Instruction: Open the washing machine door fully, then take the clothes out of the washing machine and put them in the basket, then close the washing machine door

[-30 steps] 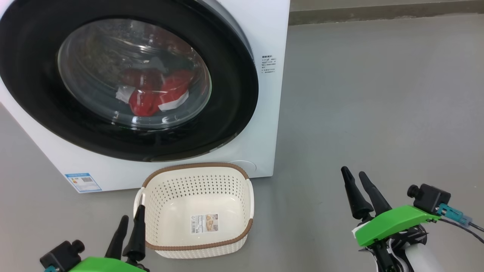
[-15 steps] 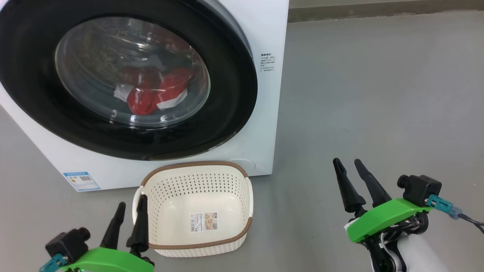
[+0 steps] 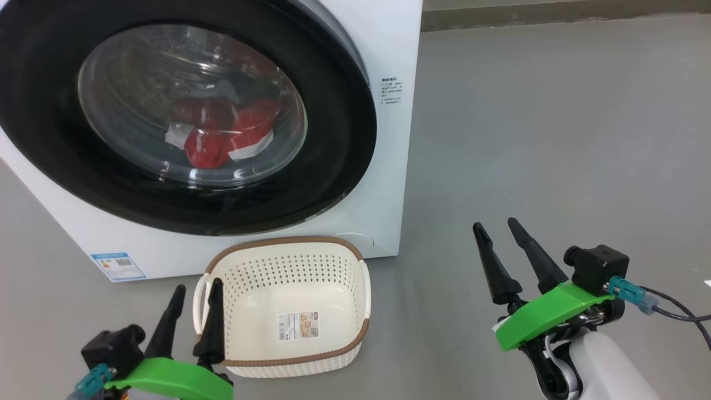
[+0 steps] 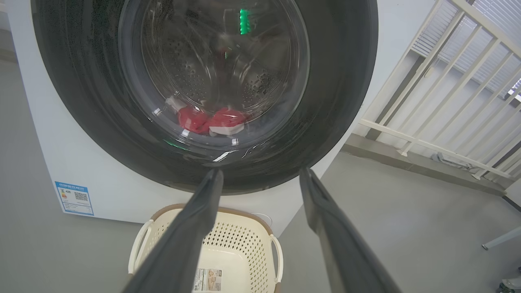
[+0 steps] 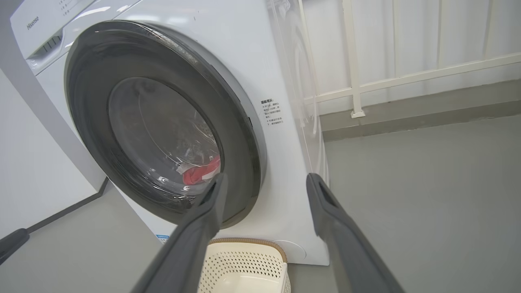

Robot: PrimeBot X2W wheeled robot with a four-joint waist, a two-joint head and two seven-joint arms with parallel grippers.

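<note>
Forward creep my left gripper (image 3: 198,286) and right gripper (image 3: 495,224), both gaping empty; I reckon the washing machine door (image 3: 333,139) ahead needs hooking open.

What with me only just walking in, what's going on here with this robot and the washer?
A two-armed robot faces the washing machine. The door is not yet opened, and the red clothes lie inside, seen through its window. The basket sits empty on the floor in front of the machine. The left end effector hangs open by the basket's left handle. The right end effector hangs open over bare floor to the right. Neither holds anything.
</note>
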